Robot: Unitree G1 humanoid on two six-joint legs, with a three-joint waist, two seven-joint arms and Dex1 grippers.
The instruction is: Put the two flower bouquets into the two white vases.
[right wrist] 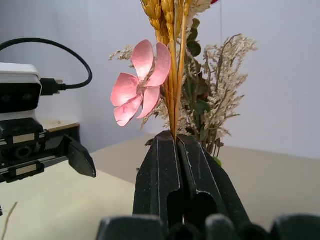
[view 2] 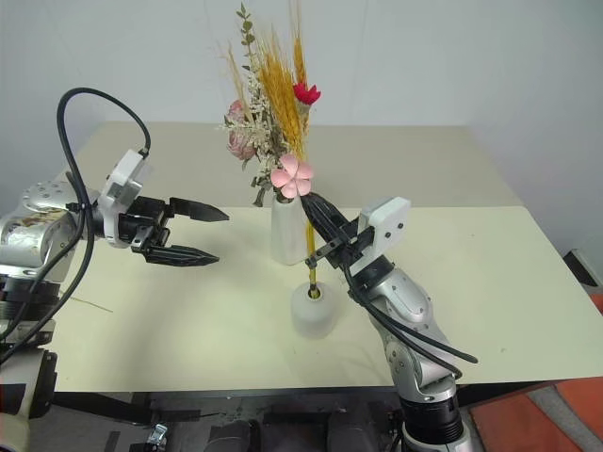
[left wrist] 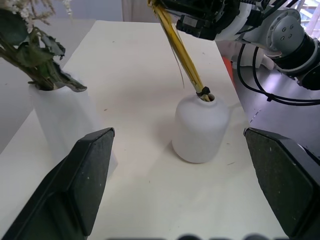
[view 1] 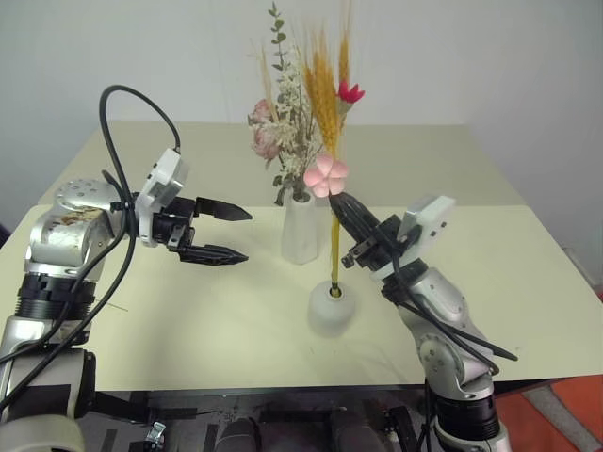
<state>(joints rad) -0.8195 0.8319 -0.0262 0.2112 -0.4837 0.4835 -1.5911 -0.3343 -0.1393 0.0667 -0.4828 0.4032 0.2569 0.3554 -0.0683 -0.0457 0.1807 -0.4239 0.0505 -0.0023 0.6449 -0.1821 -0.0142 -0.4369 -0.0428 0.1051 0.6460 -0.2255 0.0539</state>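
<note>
Right claw (view 1: 341,201) pinches wheat-stalk bunch (view 1: 325,94) standing in squat vase (view 1: 334,307).

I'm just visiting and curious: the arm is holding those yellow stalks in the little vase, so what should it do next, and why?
Probably open the right gripper and let go. The wheat bunch already has its stem ends in the hole of the squat vase, while the bushy bunch stands in the tall vase. The left gripper hangs open, holding nothing.

Left gripper (view 1: 226,233) fingers spread wide; right gripper (view 1: 341,202) fingers pinched shut.
</note>
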